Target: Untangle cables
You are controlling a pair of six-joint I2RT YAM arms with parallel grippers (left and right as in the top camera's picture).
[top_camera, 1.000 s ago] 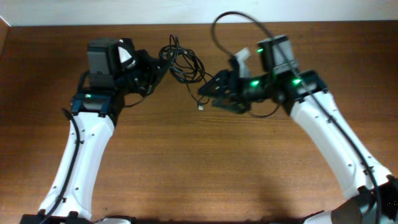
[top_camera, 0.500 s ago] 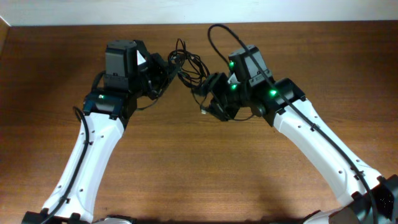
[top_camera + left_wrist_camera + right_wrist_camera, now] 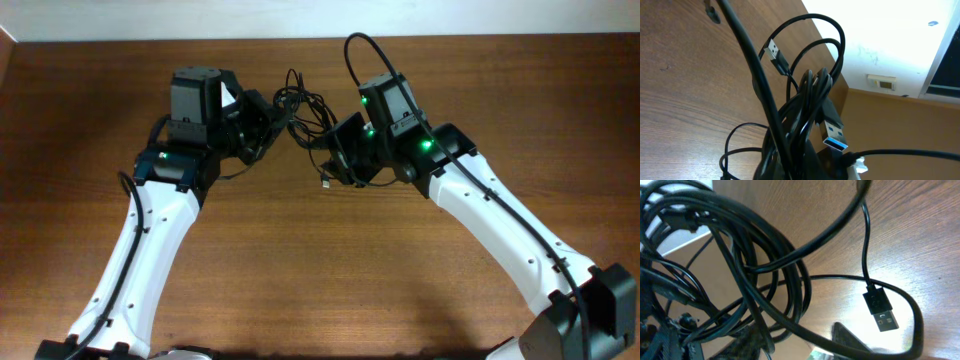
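Observation:
The cables (image 3: 304, 106) are a knot of thin black cords held off the table between my two arms. My left gripper (image 3: 262, 122) is shut on the bundle from the left. In the left wrist view the cables (image 3: 807, 95) rise out of that gripper (image 3: 795, 166), with a blue-tongued USB plug (image 3: 833, 136) and a silvery plug (image 3: 773, 51) sticking out. My right gripper (image 3: 336, 150) sits at the bundle's right side. In its wrist view its jaws (image 3: 800, 345) stand apart with several strands (image 3: 765, 280) running between the fingers (image 3: 852, 341). A loose plug (image 3: 881, 311) hangs beside them.
A plug end (image 3: 325, 181) dangles below the right gripper, high above the brown wooden table (image 3: 300, 260). The thicker black arm cable (image 3: 352, 52) loops up behind the right wrist. The pale wall (image 3: 300, 15) runs along the table's far edge.
My right arm has swung left into the bundle's right side and its jaws have narrowed around the strands. The left arm shifted slightly right early on, still gripping the cables.

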